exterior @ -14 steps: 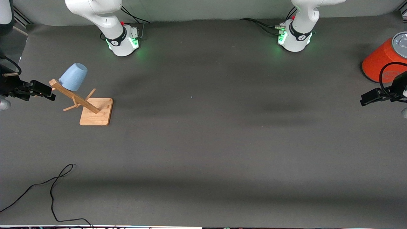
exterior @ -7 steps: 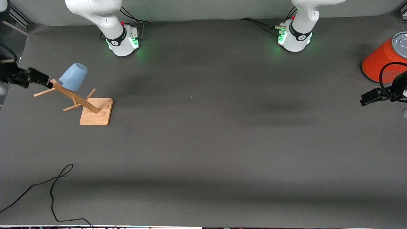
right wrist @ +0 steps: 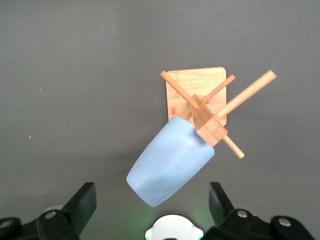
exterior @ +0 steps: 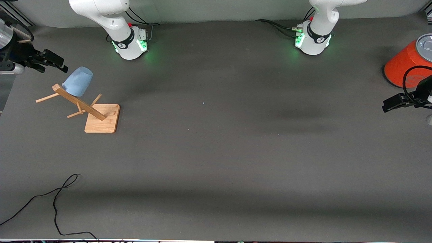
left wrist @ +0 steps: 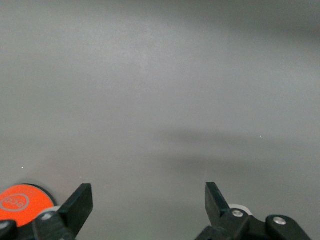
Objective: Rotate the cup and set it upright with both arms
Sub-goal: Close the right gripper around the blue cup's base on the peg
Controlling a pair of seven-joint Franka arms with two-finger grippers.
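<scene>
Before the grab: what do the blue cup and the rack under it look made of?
The cup: probably plastic, matte; even light-blue surface without glare. The rack: light wood, maybe bamboo, unpainted; grain lines show on its base plate and pegs.

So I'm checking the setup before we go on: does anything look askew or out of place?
Only the cup: it hangs upside down, tilted, on a peg of the wooden rack toward the right arm's end. Nothing looks spilled or damaged. The open right gripper hovers beside it; the open left gripper waits near the orange cylinder.
</scene>
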